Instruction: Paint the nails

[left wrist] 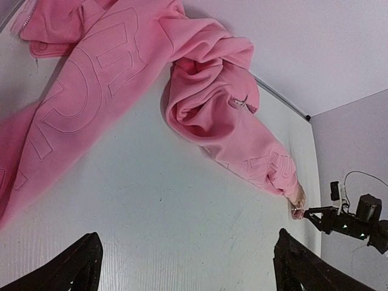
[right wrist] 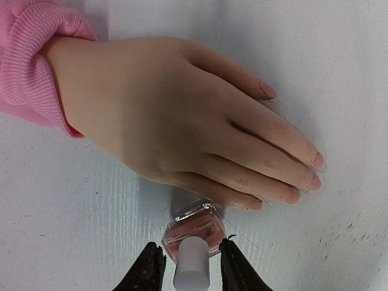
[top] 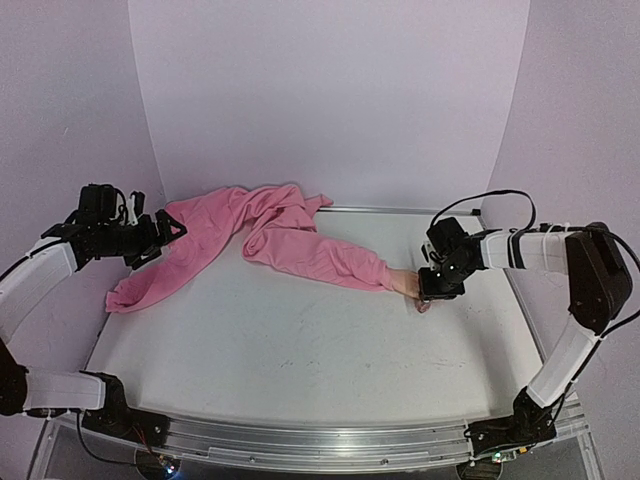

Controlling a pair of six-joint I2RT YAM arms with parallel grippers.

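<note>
Peach mannequin hand [right wrist: 157,115] lay palm-down; just beside it the right gripper [right wrist: 191,267] straddled a capped nail-polish bottle [right wrist: 195,233]. Painting of the nails [right wrist: 315,160] had apparently not begun. Left gripper [left wrist: 188,270], well apart from the hand, gaped empty.

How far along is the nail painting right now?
Early. Done: little; the nails look pinkish, but fresh polish cannot be confirmed. In hand: the right gripper straddles the capped polish bottle next to the mannequin hand. Remaining: uncapping, then brushing each nail. The left gripper hangs open, far off.
</note>
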